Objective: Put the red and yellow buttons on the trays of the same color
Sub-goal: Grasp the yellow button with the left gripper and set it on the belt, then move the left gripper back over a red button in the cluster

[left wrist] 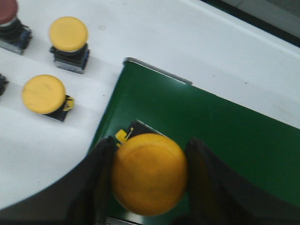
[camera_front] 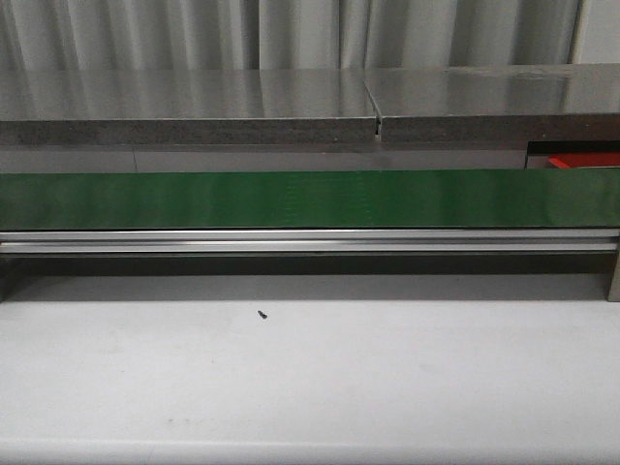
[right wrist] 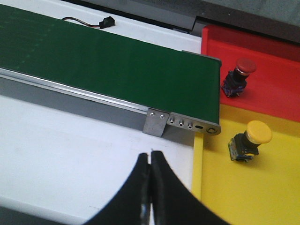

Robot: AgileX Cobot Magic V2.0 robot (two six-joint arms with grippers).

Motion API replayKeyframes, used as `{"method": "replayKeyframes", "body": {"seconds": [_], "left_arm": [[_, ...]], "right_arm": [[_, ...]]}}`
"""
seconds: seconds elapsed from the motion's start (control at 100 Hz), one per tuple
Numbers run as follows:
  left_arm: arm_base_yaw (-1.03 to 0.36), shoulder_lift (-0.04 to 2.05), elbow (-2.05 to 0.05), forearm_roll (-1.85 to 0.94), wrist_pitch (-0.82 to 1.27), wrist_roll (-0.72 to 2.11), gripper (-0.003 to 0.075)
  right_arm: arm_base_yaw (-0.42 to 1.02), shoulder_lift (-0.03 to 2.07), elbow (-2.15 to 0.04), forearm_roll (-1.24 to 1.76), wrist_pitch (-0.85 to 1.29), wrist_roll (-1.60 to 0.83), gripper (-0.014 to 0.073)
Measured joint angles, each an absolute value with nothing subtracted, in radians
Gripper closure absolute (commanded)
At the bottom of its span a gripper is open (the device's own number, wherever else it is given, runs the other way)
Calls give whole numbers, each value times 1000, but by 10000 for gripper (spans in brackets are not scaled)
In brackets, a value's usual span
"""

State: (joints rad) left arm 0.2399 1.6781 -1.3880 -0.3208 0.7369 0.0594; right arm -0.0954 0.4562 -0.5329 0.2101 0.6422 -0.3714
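In the left wrist view my left gripper is shut on a yellow button, one finger on each side of its cap, over the end of the green conveyor belt. Two more yellow buttons and a red button stand on the white table beside the belt. In the right wrist view my right gripper is shut and holds nothing. It hangs over the white table next to the yellow tray. That tray holds a yellow button. The red tray holds a red button.
The green belt runs across the front view with a metal rail below it; neither arm shows there. A strip of the red tray shows at far right. A small dark speck lies on the table. A black connector lies beyond the belt.
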Motion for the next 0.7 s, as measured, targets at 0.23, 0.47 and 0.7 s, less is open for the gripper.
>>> {"method": "replayKeyframes", "body": {"seconds": [0.23, 0.47, 0.7], "left_arm": [[180, 1731, -1388, -282, 739, 65, 738], [170, 1777, -1388, -292, 745, 88, 420], [170, 1775, -1388, -341, 745, 129, 19]], "right_arm": [[-95, 456, -533, 210, 642, -371, 692], [-95, 456, -533, 210, 642, -371, 692], [-95, 456, -533, 210, 642, -371, 692]]}}
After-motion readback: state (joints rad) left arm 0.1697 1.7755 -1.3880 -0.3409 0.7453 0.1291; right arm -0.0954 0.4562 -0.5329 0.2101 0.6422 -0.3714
